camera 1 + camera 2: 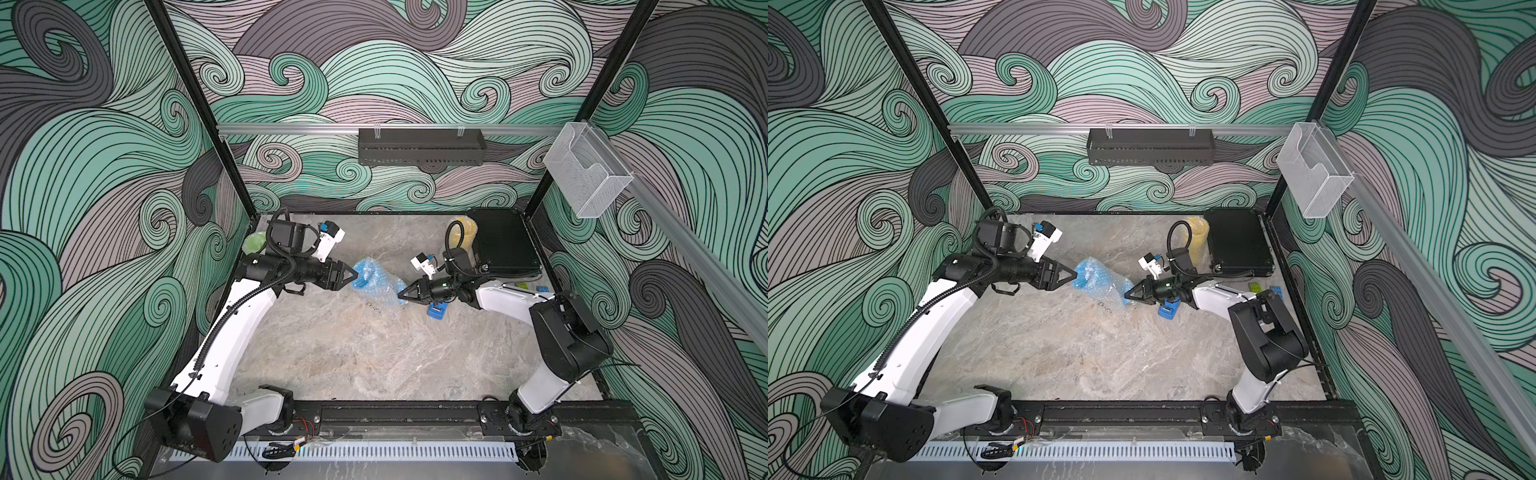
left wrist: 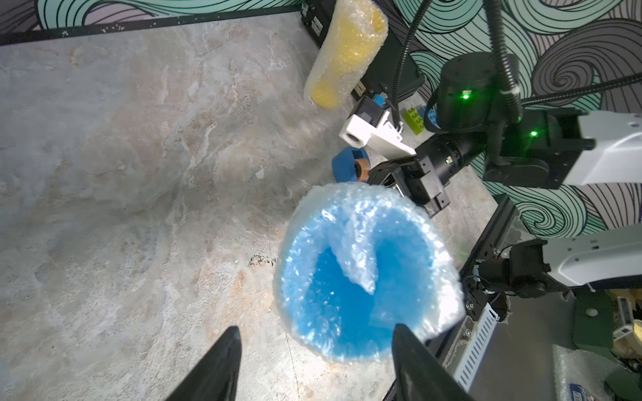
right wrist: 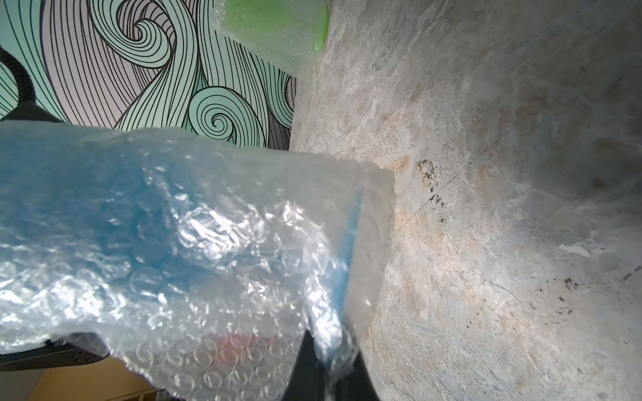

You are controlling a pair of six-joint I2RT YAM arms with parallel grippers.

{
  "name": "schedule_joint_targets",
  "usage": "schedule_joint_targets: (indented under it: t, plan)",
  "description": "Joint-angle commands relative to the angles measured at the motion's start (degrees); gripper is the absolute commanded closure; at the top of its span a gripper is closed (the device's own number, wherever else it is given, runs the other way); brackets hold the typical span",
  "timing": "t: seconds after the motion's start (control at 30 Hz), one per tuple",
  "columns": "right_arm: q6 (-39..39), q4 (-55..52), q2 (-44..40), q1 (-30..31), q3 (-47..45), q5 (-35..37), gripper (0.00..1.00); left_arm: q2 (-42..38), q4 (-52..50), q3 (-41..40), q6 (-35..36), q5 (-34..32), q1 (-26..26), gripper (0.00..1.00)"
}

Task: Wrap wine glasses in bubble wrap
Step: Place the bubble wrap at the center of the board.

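The blue wine glass (image 1: 376, 282) (image 1: 1096, 280) is held tilted in the air above mid-table, rolled in bubble wrap (image 3: 208, 225). In the left wrist view its open bowl (image 2: 347, 295) faces the camera, with a flap of wrap tucked inside. My left gripper (image 1: 355, 275) (image 2: 317, 328) is open at the bowl end, its fingers apart from the wrap. My right gripper (image 1: 400, 294) (image 3: 330, 354) is shut on the loose wrap at the foot end. A wrapped yellow glass (image 1: 465, 232) (image 2: 347, 52) lies at the back right. A wrapped green glass (image 1: 254, 242) (image 3: 278, 31) sits at the back left.
A blue tape dispenser (image 1: 437, 311) (image 2: 349, 166) lies just under my right wrist. A black case (image 1: 503, 245) fills the back right corner, with small toy bricks (image 1: 521, 286) in front of it. A clear bin (image 1: 586, 174) hangs on the right rail.
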Motion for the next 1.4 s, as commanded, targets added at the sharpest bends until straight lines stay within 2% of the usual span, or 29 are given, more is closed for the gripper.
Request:
schedule_joint_targets:
  t: [0.0,0.1,0.17,0.4,0.47,0.5,0.63,0.73,0.87,0.93,1.0,1.1,1.13,1.23,1.37]
  plan:
    - [-0.58,1.4,-0.38,0.31,-0.44,-2.15,1.0,3.37,1.97,1.63,-1.06,-1.16,0.38,0.32]
    - [-0.58,1.41,-0.52,1.01,-0.32,-2.41,1.0,6.52,2.45,2.3,-1.73,-0.4,0.34,0.34]
    - [-0.54,1.47,-0.53,1.45,-0.17,-2.65,1.0,7.85,2.83,2.49,-2.71,-0.3,0.4,0.42]
    - [1.47,2.83,-0.56,2.64,0.34,-1.36,0.99,8.64,4.05,1.89,-5.69,1.23,0.4,0.89]
    - [2.24,2.55,-1.09,3.12,0.56,-0.35,0.91,8.19,3.94,1.85,-5.95,1.53,0.45,0.97]
    - [2.47,2.21,-1.72,3.24,0.57,0.34,0.84,7.74,3.99,1.84,-6.03,1.03,0.5,1.0]
    - [-1.88,-5.48,-7.04,2.42,0.53,6.62,0.51,6.77,3.28,3.38,-6.18,-2.96,2.3,1.0]
    - [-5.14,-16.62,-14.99,0.95,0.12,17.04,0.37,8.85,4.3,6.6,-7.63,-9.72,4.86,1.0]
    - [-11.45,-31.5,-29.16,0.95,-0.02,32.71,0.16,18.19,1.64,17.77,-7.44,-19.8,7.37,1.0]
    - [-14.68,-38.45,-36.64,0.94,-0.29,40.35,0.01,24.1,-0.66,24.46,-5.44,-24.35,8.23,1.0]
    - [-17.72,-43.52,-43.18,0.89,-0.82,46.77,0.01,30.62,-4.93,32.64,-4.96,-28.2,9.08,1.0]
    - [-21.59,-49.78,-51.15,0.85,-1.12,55.22,0.01,41.02,-15.64,47.66,-4.98,-29.63,10.98,1.0]
    - [-22.87,-51.26,-53.25,0.8,-1.21,57.7,0.01,42.7,-16.95,49.46,-4.45,-30.18,11.51,1.0]
    - [-25.69,-53.57,-57.35,0.69,-1.69,63.19,0.01,42.87,-14.01,47.41,-2.99,-32.02,12.66,1.0]
    - [-27.83,-53.45,-57.82,0.42,-2.34,66.2,0.01,46.79,-17.0,49.31,-2.02,-29.21,14.39,1.0]
